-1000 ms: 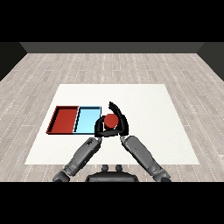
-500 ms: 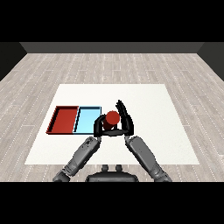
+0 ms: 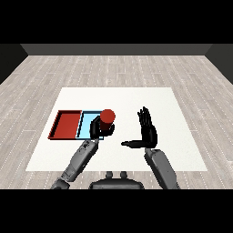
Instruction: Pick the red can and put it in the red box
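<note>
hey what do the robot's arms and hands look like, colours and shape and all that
Both forearms are grey, rounded and tube-shaped, tapering a little toward the wrists. Each ends in a black hand: the left hand and the right hand both have slender fingers and a thumb. No cables or sleeves show on either arm.

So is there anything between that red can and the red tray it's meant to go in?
Only the light blue tray, which lies between them. The left hand holds the red can at that tray's right edge, and the red tray is just beyond it.
</note>
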Controlling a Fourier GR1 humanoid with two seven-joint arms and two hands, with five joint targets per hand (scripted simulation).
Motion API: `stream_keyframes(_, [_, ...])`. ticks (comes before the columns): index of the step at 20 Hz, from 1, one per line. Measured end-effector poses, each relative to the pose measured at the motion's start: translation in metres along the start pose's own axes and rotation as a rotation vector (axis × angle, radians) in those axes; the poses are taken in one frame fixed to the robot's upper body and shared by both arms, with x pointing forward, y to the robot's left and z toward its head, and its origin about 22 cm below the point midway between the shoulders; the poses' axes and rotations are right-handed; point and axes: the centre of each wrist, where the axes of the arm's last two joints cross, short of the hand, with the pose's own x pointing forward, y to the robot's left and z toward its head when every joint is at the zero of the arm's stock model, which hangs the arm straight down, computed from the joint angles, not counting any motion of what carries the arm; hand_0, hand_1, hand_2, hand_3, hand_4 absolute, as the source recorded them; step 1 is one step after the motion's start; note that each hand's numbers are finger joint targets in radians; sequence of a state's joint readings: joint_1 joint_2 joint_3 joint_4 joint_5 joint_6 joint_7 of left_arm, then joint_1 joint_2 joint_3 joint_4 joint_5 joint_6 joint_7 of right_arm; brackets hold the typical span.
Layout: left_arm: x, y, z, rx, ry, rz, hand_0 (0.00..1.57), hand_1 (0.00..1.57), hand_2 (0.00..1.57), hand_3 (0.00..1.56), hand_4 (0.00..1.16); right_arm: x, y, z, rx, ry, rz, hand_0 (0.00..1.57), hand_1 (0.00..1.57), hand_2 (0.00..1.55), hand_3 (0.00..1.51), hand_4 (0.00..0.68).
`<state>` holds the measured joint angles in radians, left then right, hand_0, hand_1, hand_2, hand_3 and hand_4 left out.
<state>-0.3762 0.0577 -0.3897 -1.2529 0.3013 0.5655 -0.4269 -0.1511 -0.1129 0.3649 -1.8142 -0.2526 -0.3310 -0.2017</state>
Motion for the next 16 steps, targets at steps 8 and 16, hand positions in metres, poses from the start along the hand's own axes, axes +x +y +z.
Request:
stream_keyframes(8, [0.023,0.064,-0.034,0.099,-0.016,-0.117,1.57,1.57,1.57,1.49,1.12,0.014,-0.054,0.022,-0.074,0.014,0.039,0.00,0.00,0.00,0.00,0.000])
stream_keyframes(16, [0.029,0.156,-0.055,0.177,0.070,-0.398,1.57,1.57,1.55,1.49,1.11,0.008,-0.078,0.043,-0.136,0.054,0.057,0.00,0.00,0.00,0.00,0.000])
